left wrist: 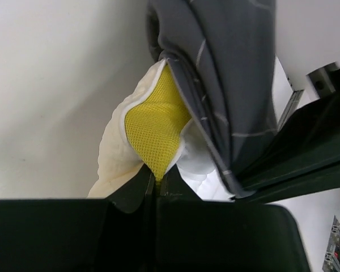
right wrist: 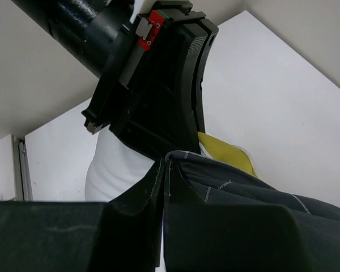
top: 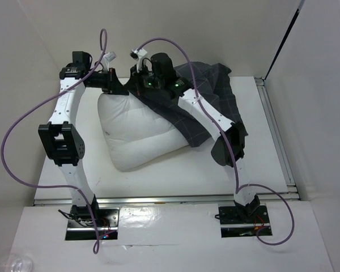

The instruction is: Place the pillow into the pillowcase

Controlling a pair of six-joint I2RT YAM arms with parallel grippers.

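My left gripper [left wrist: 154,182] pinches the pillow [left wrist: 152,122] corner; my right gripper [right wrist: 163,170], clamped on the pillowcase [right wrist: 255,198] hem, should draw over that corner.

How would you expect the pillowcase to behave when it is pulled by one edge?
Probably floppy: the pillowcase lies wrinkled and draped over the pillow. Likely light, since the right gripper holds its edge by a thin pinch.
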